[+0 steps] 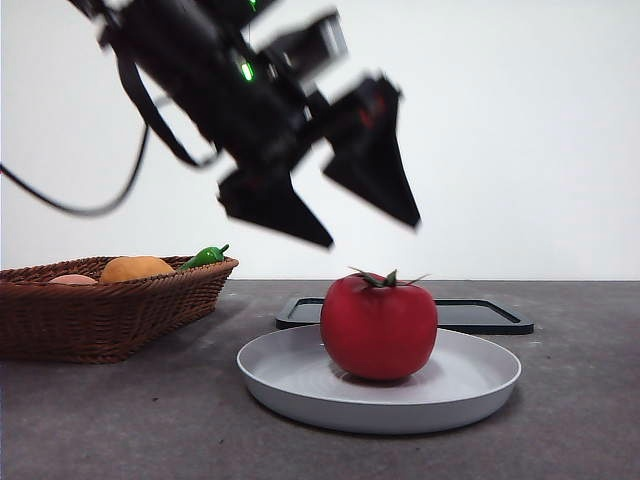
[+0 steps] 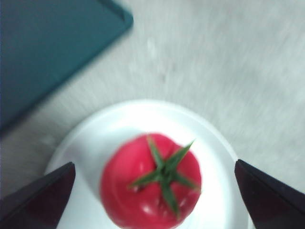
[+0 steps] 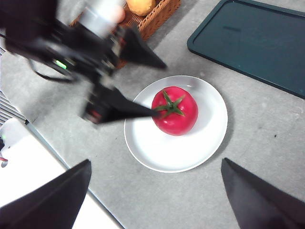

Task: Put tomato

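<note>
The glossy red tomato (image 1: 379, 326) with its green spiky stem rests on a round white plate (image 1: 470, 385) in the middle of the table. My left gripper (image 1: 372, 228) hangs open above it, jaws spread wide, touching nothing. In the left wrist view the tomato (image 2: 150, 188) lies between the two jaws on the plate (image 2: 90, 143). My right gripper (image 3: 155, 198) is open and high up, looking down on the tomato (image 3: 175, 110), the plate (image 3: 205, 143) and the left arm (image 3: 76, 43).
A brown wicker basket (image 1: 110, 310) at the left holds an orange round fruit (image 1: 136, 268) and a small green pepper (image 1: 205, 256). A dark flat tray (image 1: 490, 315) lies behind the plate. The table's edge (image 3: 57, 157) runs below the plate in the right wrist view.
</note>
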Available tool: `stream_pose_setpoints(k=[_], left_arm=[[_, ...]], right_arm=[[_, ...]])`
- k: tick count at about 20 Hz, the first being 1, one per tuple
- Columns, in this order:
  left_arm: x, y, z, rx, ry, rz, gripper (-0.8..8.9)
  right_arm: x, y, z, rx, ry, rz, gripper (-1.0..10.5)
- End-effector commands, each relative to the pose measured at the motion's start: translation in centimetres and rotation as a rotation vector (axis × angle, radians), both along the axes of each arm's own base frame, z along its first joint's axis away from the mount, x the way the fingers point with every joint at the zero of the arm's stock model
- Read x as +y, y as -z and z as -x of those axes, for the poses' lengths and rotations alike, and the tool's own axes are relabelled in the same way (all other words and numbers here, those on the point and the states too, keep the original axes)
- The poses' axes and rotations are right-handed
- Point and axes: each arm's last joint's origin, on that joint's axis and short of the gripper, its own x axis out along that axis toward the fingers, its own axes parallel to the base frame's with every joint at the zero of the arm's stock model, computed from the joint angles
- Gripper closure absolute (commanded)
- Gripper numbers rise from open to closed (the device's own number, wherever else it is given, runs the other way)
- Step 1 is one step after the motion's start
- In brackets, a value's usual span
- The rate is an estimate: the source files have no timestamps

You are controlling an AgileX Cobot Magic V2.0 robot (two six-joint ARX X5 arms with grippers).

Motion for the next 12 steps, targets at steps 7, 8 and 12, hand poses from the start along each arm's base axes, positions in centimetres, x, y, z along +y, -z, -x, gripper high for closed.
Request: stream_pose_setpoints(k=[7,8,12], left_arm=[[8.5,-7.2,1.2,-0.053,-0.200,0.045,2.29],[9.8,-7.6,1.5,-0.045,-0.232,0.034,2.29],[13.9,-8.7,3.4,0.018,-0.284,-0.007,2.29]], right_arm=[[0.1,-0.5,-0.1,-0.018,-0.003,0.001,5.1],[0.1,-0.5,-0.1,-0.018,-0.003,0.002,5.1],[0.1,-0.3,-0.4,-0.011,0.012,0.017,5.1]])
